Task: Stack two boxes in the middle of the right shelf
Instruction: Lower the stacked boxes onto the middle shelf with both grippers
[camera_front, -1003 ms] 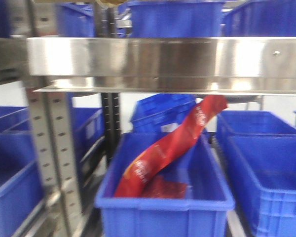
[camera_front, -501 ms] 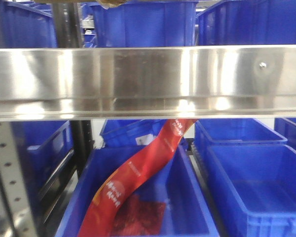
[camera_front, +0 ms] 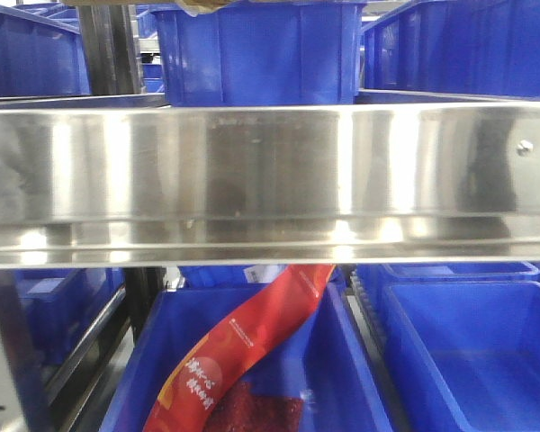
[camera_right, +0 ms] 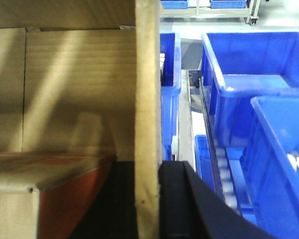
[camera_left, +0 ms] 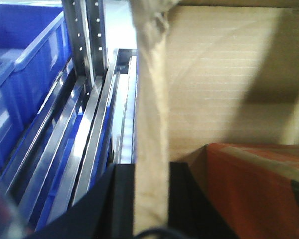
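The left gripper (camera_left: 150, 199) is clamped on one wall of the open cardboard box (camera_left: 224, 84); the right gripper (camera_right: 148, 199) grips another wall.

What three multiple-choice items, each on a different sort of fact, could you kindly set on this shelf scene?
1. Where does the red packet lie?
A) in the blue bin under the steel shelf edge
B) on the shelf top
C) on the floor

2. What colour are the bins?
A) green
B) blue
C) grey

3. How is the right gripper?
A) open, free
B) shut on the cardboard box wall
C) out of view

Answers: 1 A, it leans inside the bin below the edge; 2 B, every bin in view is blue; 3 B, the box wall is pinched in it.
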`<control>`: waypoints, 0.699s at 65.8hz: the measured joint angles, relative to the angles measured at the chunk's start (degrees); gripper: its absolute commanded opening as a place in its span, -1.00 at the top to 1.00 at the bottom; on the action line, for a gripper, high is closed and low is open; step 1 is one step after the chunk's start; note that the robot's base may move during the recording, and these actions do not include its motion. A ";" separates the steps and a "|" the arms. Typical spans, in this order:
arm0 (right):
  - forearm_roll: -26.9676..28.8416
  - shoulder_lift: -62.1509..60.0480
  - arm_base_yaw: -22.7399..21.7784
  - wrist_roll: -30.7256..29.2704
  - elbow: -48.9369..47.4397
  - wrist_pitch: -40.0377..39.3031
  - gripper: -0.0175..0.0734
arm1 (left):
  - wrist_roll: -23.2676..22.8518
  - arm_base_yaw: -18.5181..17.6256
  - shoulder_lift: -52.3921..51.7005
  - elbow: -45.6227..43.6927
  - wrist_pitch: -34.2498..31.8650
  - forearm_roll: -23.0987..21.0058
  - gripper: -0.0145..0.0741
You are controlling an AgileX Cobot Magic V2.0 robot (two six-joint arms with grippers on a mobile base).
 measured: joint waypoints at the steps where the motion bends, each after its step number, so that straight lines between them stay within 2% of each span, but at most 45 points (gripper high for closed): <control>1: 0.00 0.00 0.00 0.00 0.00 0.00 0.95 | 0.00 0.00 0.00 0.00 0.00 0.00 0.92; 46: 0.00 0.00 0.00 0.00 0.00 0.00 0.95 | 0.00 0.00 0.00 0.00 0.00 0.00 0.92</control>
